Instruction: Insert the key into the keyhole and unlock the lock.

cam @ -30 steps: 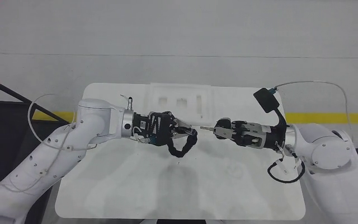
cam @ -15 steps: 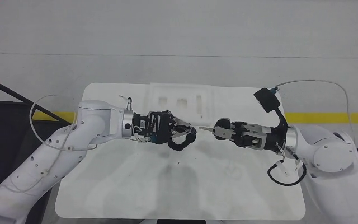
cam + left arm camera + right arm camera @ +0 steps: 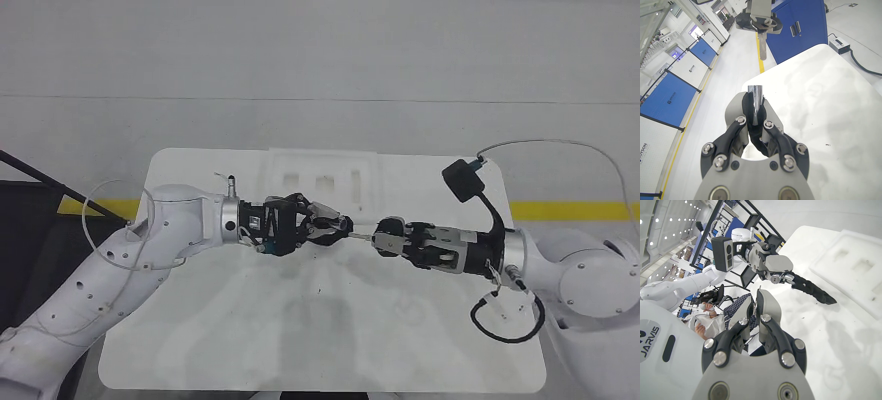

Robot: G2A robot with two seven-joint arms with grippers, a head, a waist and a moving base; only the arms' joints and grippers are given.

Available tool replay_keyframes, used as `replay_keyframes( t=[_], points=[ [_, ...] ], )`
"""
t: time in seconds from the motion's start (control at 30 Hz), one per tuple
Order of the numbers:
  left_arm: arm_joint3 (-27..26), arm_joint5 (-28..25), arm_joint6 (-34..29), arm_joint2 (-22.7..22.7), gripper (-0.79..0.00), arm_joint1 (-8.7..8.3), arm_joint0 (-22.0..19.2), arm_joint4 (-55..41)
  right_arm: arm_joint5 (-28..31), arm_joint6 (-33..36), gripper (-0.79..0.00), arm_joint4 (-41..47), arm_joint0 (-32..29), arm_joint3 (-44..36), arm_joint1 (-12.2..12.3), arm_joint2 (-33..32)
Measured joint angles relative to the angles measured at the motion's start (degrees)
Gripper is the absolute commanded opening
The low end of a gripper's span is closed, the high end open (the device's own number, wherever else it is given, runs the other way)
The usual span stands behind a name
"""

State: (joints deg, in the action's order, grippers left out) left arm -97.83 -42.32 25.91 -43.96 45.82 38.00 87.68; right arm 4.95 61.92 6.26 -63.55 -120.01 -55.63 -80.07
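Half the lock (image 3: 755, 102) hides between left fingers (image 3: 733, 110).

Bright, even overhead light — faint shadows on table (image 3: 420, 350)

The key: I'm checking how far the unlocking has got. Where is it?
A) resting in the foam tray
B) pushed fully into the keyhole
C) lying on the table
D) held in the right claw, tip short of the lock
D: the left wrist view shows the key pinched in the right claw, with a clear gap between its tip and the lock held in the left claw.
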Motion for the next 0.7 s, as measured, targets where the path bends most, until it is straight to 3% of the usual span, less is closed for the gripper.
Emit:
replay_keyframes(
  t=[0.7],
  points=[
    [1.06, -0.07, 2.01, -1.19, -0.785, 1.55, 1.52, 3.13, -4.63, -3.37, -0.785, -2.23, -0.41, 0.40, 0.30, 1.78]
  ],
)
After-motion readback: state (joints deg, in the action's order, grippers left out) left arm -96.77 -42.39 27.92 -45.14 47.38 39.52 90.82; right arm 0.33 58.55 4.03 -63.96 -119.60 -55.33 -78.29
